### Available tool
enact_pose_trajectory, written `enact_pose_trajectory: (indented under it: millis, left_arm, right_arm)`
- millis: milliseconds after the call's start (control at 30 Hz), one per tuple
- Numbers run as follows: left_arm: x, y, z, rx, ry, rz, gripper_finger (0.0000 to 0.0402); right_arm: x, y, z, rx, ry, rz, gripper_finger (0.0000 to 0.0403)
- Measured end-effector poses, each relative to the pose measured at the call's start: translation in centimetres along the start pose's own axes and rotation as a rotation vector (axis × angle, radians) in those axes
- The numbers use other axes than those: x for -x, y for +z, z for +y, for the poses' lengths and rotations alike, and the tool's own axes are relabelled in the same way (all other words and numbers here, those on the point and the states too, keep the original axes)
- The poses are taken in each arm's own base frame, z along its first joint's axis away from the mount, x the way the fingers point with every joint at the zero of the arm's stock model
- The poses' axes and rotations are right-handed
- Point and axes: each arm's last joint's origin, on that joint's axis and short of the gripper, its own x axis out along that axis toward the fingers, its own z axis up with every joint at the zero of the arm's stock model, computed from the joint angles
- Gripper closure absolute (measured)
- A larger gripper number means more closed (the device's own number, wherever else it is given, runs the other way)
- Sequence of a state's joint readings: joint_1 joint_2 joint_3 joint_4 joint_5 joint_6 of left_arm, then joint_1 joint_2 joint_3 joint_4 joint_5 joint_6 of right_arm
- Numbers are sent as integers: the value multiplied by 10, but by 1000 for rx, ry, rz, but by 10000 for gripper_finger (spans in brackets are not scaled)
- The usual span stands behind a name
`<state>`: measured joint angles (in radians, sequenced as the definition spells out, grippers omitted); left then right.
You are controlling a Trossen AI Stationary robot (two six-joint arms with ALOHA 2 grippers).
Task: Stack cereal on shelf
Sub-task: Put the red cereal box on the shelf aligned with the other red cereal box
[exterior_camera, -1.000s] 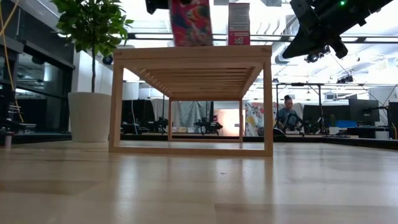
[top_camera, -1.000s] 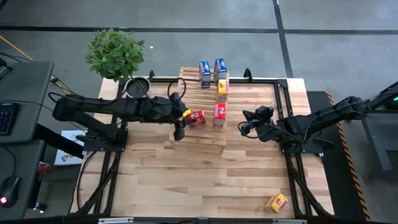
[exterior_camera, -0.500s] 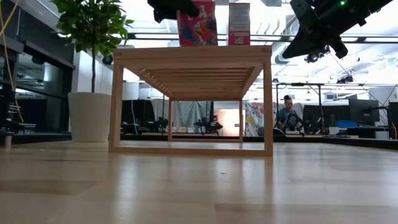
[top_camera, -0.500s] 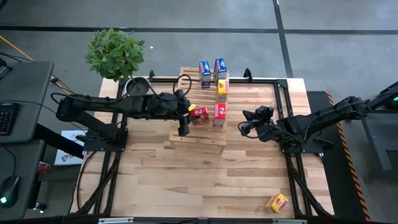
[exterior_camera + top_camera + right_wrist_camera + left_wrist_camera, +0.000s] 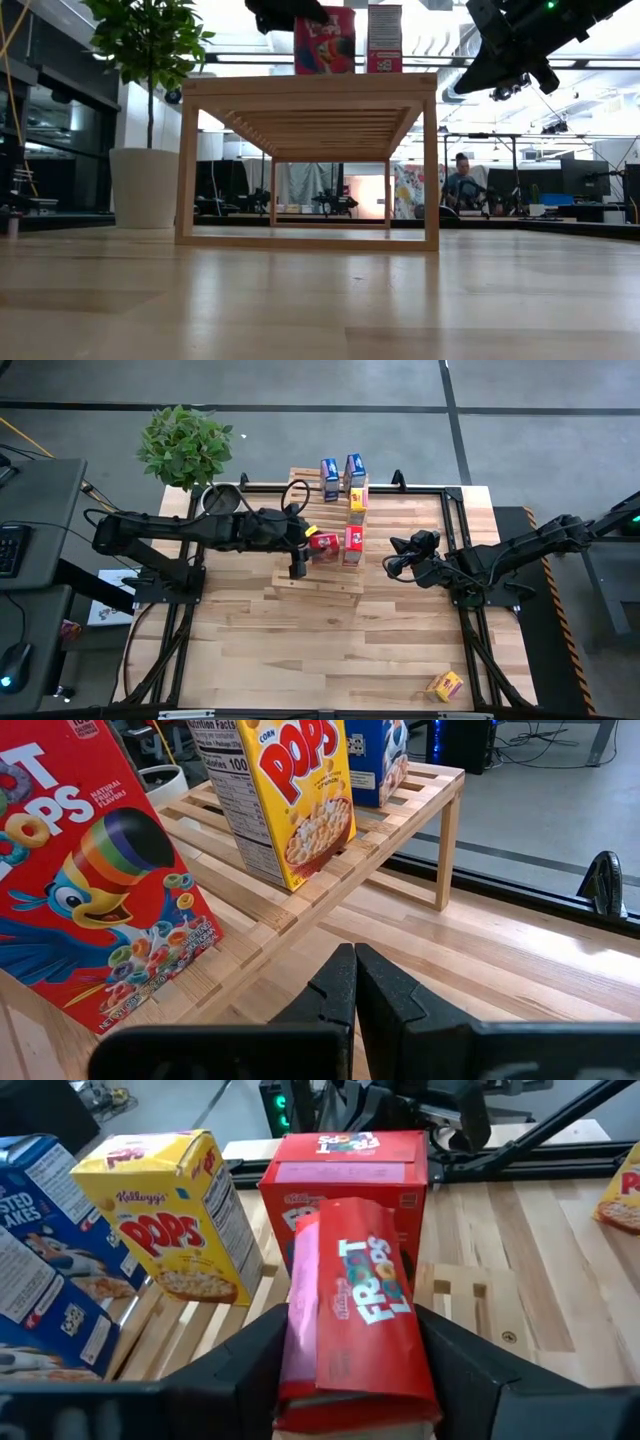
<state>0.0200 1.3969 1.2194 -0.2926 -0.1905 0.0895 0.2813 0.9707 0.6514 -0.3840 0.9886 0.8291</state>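
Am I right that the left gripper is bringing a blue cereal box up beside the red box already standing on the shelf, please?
Not quite: the box between the left gripper's fingers is red, a Froot Loops box, as the left wrist view shows. The rest holds: it sits beside the standing red box on the shelf.

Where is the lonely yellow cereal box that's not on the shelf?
In the high view, the stray yellow box lies on the tabletop near its front right corner, far from the shelf and from both arms.
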Motion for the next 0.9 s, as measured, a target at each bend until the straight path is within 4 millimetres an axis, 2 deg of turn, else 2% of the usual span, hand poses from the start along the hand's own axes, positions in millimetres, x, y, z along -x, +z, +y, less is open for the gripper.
enact_pose_trajectory:
  millis: [333,467,600,800,900]
  left_arm:
    - [-2,1,0,-7,4,-17,184]
    - [5,5,2,-3,5,-44,179]
    - [18,9,4,4,4,-70,179]
    - [51,12,11,16,8,-84,179]
    - [67,7,15,24,59,-60,195]
  right_arm:
    - [0,0,0,0,0,0,402]
    - [0,0,0,1,0,0,402]
    - [0,0,0,6,-2,1,402]
    - [0,0,-1,7,-5,1,402]
    - [0,0,-1,6,-4,2,402]
